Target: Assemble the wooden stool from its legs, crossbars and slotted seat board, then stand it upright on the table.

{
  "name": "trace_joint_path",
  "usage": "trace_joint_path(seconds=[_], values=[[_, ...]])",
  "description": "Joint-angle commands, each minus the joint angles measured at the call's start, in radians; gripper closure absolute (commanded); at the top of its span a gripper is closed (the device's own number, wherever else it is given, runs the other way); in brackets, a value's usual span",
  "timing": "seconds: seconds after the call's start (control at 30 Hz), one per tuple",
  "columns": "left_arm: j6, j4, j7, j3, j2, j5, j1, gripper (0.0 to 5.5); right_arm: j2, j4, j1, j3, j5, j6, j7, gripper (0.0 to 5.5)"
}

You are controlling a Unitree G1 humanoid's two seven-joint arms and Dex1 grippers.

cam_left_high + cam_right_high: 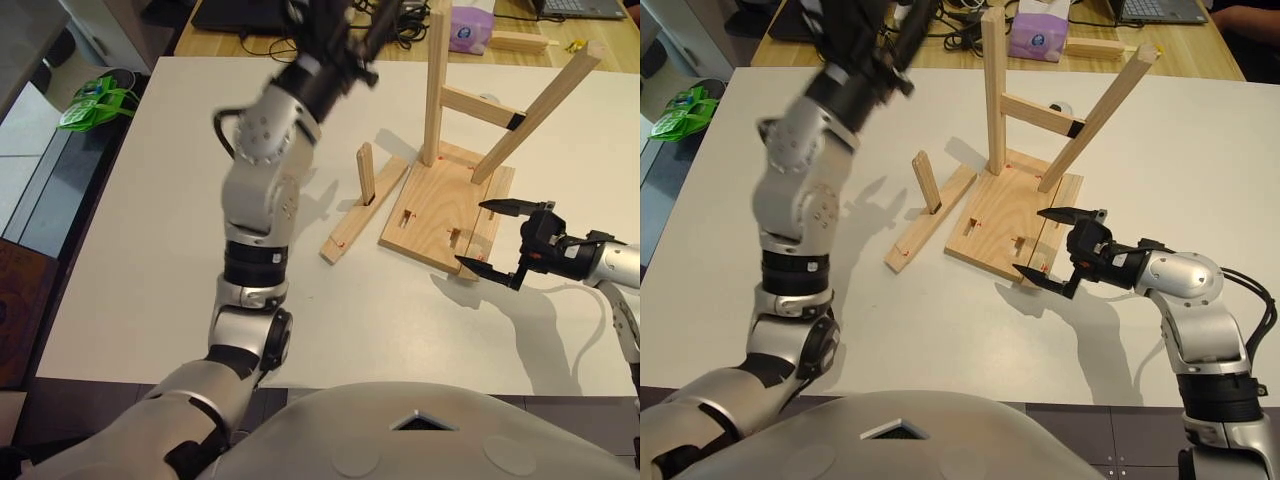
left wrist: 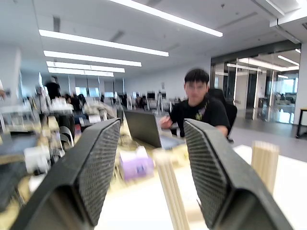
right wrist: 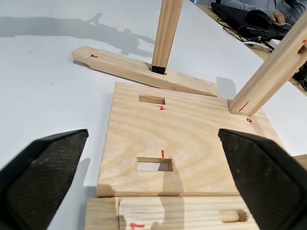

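The slotted seat board [image 1: 440,215] lies flat on the white table [image 1: 150,250]. Two legs stand in it, one upright [image 1: 434,90] and one tilted [image 1: 540,110], joined by a crossbar [image 1: 480,105]. Left of the board a third leg [image 1: 350,225] lies flat with a short crossbar [image 1: 367,172] standing in its slot. Another slotted wooden bar [image 3: 168,213] lies along the board's near right edge. My right gripper [image 1: 470,234] is open, low at that edge, its fingers pointing at the board. My left arm [image 1: 265,140] is raised high over the table's far side. The left gripper [image 2: 153,177] is open and holds nothing.
Behind the table is a wooden desk with a pink tissue box [image 1: 470,28], a laptop [image 1: 240,12], cables and a loose wooden piece [image 1: 520,42]. A green bag [image 1: 95,100] lies on the floor at the left. The table's left and near parts are bare.
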Motion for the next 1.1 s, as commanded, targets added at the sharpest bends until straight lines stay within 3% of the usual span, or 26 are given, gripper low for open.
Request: trace_joint_path(seconds=[0.03,0.1,0.17,0.33,0.43,0.6,0.77,0.9,0.97,1.1], values=[[-0.121,0.37,-0.034,-0.061,-0.052,0.068,0.132,3.07,-0.006,-0.003,-0.018,0.014,-0.008,-0.004,0.013,0.48],[-0.201,0.571,-0.034,-0.071,-0.064,0.103,0.159,3.07,-0.006,-0.006,-0.026,0.021,-0.009,-0.001,0.016,0.48],[-0.217,0.572,-0.044,-0.076,-0.063,0.101,0.168,3.07,-0.004,-0.008,-0.029,0.027,-0.012,-0.001,0.017,0.48],[-0.122,0.268,-0.033,-0.07,-0.039,0.066,0.069,3.07,0.016,-0.007,-0.021,0.042,-0.027,-0.009,-0.007,0.48],[0.019,0.031,0.003,-0.016,0.0,0.031,-0.101,3.07,0.029,-0.01,-0.012,0.043,-0.034,-0.012,-0.026,0.48],[0.139,0.006,-0.009,0.075,0.078,-0.02,-0.395,3.07,0.049,-0.01,-0.007,0.045,-0.045,-0.018,-0.053,0.48],[0.133,0.09,-0.007,-0.032,0.016,0.017,-0.137,3.07,0.04,-0.001,-0.008,0.046,-0.048,-0.029,-0.041,0.48],[-0.005,0.444,-0.03,-0.108,-0.03,0.09,0.098,3.07,0.03,0.013,-0.016,0.049,-0.048,-0.034,-0.025,0.48],[-0.042,0.489,-0.043,-0.137,-0.037,0.112,0.131,3.07,0.026,0.021,-0.023,0.05,-0.051,-0.037,-0.018,0.48],[-0.033,0.353,-0.036,-0.131,-0.054,0.094,0.058,3.07,0.037,0.025,-0.023,0.054,-0.057,-0.041,-0.027,0.48]])
